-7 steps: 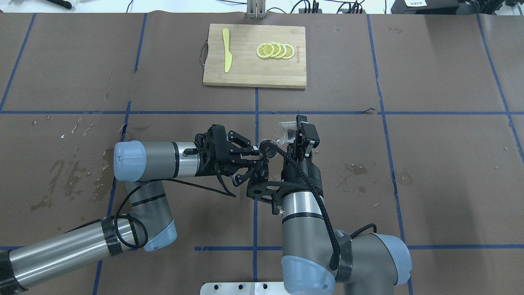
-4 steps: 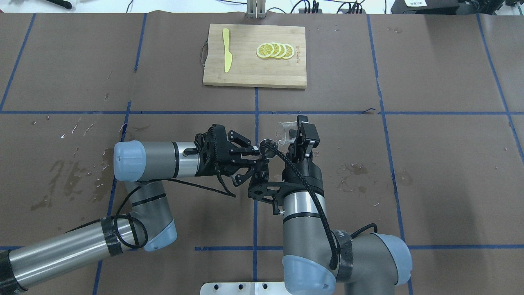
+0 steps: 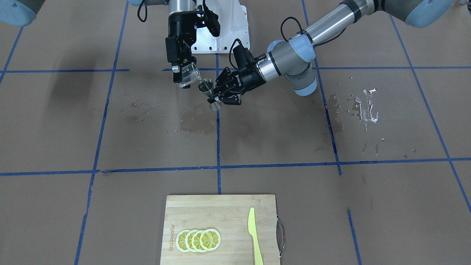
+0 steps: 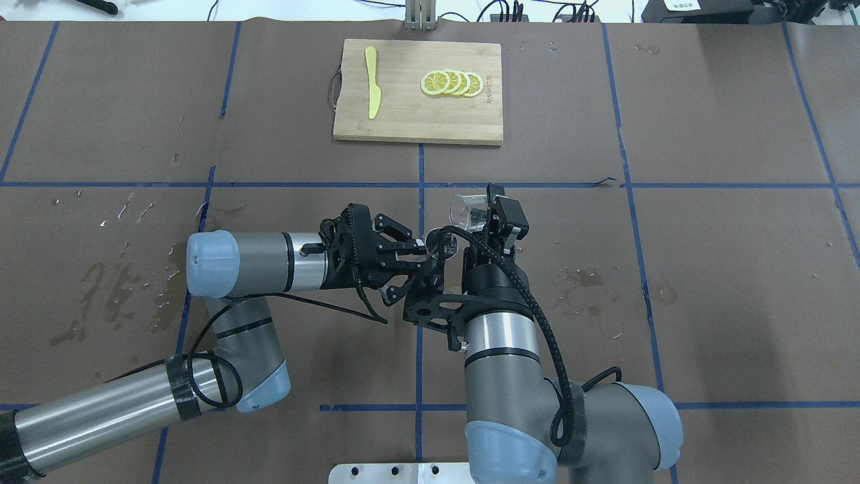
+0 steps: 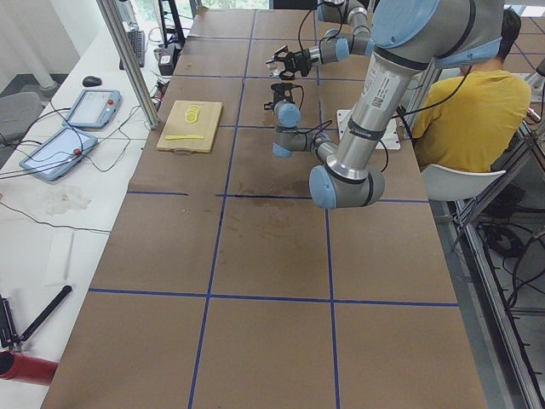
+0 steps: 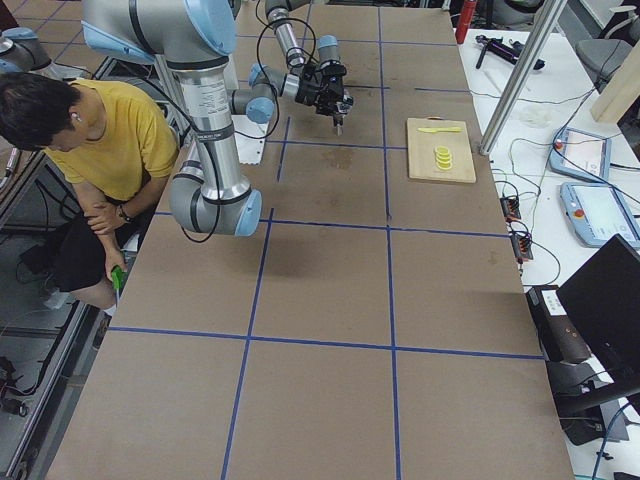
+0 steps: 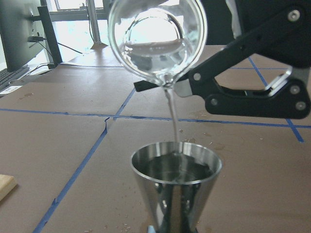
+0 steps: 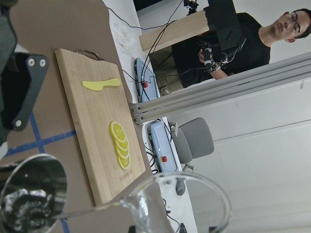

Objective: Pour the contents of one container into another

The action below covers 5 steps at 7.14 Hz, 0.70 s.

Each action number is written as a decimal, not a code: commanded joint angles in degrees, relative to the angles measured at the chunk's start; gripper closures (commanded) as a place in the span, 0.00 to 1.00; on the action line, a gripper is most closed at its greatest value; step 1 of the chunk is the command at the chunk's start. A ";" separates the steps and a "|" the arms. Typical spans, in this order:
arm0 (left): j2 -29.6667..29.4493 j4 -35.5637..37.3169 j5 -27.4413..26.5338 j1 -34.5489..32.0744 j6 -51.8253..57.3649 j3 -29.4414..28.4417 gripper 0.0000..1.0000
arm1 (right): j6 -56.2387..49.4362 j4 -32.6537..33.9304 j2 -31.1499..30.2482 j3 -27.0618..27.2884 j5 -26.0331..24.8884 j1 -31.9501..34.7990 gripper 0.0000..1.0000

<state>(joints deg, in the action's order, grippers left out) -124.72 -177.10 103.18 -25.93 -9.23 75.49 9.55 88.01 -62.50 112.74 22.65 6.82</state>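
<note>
The right gripper pinches the cup and tips it spout-down, so a thin stream falls into the jigger. The left gripper clamps the jigger's waist, keeping it upright just below the cup, near the table's middle, towards the robot's edge. Held this close, lip and mouth line up with little splash. Only the wrist views show the stream and the liquid pooled in the jigger. Overhead, the cup merely looks tilted.

Overhead, front face each other; wrist views close (share jigger).
</note>
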 commanded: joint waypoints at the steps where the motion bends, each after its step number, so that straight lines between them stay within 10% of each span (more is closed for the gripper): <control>1: 0.00 -0.09 0.00 0.00 0.00 0.00 1.00 | 6.94 -4.13 -0.51 0.38 1.86 0.21 1.00; 5: 0.00 -0.17 0.09 -0.18 -1.22 0.62 1.00 | 15.96 -23.19 -6.55 0.29 6.09 1.17 1.00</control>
<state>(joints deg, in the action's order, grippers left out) -124.72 -177.21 103.26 -26.01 -9.89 75.88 20.85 70.51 -66.65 113.07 27.91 7.60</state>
